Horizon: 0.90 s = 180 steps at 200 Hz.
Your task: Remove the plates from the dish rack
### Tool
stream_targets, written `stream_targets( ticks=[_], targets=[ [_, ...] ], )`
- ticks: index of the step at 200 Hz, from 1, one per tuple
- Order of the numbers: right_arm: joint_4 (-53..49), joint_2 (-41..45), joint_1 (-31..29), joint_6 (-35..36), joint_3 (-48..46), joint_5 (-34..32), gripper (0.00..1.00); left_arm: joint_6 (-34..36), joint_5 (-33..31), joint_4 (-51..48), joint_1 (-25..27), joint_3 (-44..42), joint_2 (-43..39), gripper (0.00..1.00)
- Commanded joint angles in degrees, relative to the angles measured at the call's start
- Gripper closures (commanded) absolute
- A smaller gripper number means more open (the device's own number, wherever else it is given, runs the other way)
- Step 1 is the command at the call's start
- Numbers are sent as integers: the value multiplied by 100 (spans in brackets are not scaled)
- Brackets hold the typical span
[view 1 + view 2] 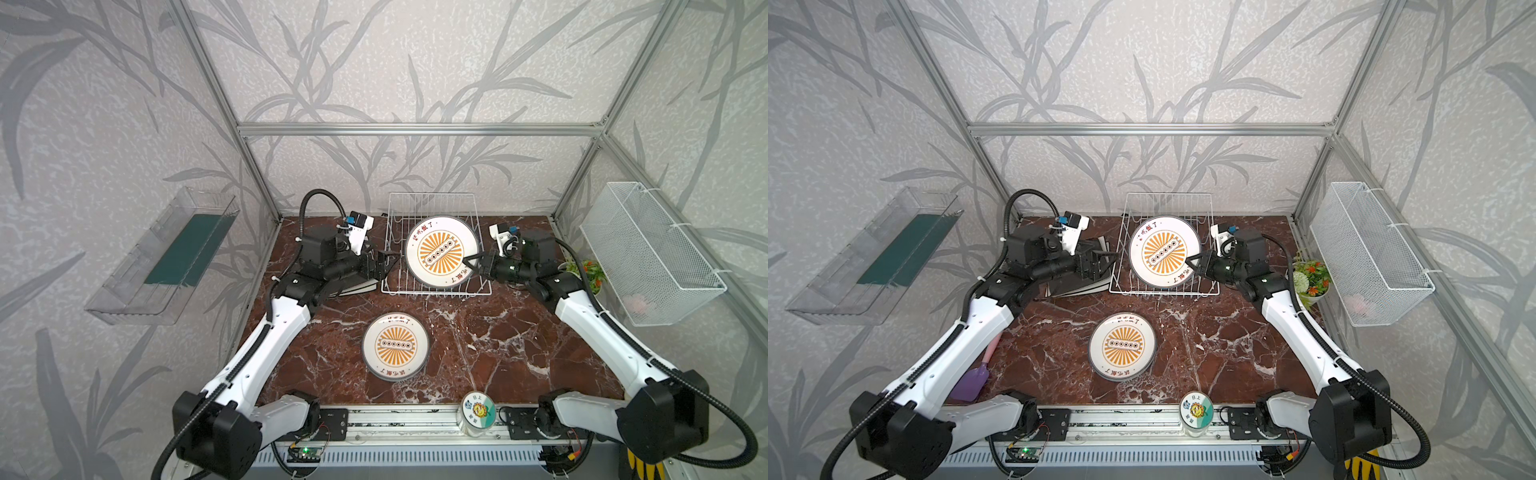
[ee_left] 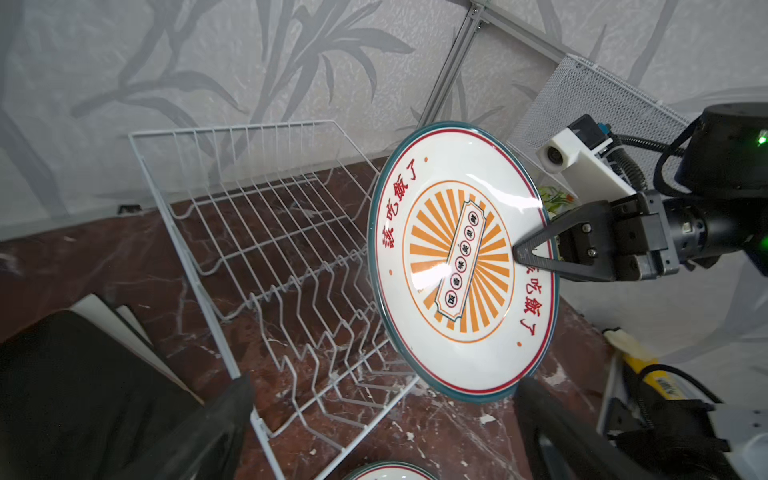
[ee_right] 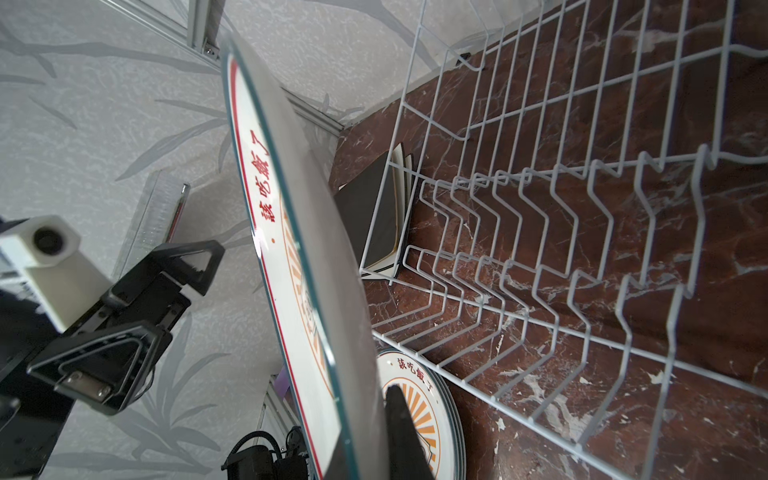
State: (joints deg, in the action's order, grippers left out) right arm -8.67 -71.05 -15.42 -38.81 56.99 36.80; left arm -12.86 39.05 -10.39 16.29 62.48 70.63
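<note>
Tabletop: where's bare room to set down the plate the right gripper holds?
Bare marble right of the round plate stack, between dish rack and jar. Crowded left of the rack: square plates and left gripper.

A robot test booth dressed as a kitchen corner. Aluminium frame bars (image 1: 415,129) carry panels of leaf-patterned wallpaper (image 1: 374,62) around a red-brown marble-look tabletop (image 1: 498,332). A dish rack (image 1: 432,205) stands at the far edge. A mesh basket (image 1: 648,257) hangs on the right wall and a clear shelf (image 1: 124,286) on the left. A bare circuit board (image 1: 305,453) and a metal rail (image 1: 395,419) line the near edge.
</note>
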Motion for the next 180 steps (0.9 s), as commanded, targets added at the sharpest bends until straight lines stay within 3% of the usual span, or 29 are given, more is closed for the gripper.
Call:
stream_targets(
  ticks=[1,22,104,145,180],
  targets=[
    [671,205,13,393,-101,431,100,-753,1344,54,-21,389,439,2],
    [696,190,4,474,-145,525,100,-753,1647,-7,-3,601,763,3],
    [987,-83,-159,502,-148,800,100,-265,1624,-717,308,1072,1343,7],
    [1064,-133,-198,517,-202,850,100,-191,1606,-776,392,1100,1394,16],
    [1179,-239,-233,475,-223,1021,100,-158,1641,-824,426,1091,1418,34]
  ],
)
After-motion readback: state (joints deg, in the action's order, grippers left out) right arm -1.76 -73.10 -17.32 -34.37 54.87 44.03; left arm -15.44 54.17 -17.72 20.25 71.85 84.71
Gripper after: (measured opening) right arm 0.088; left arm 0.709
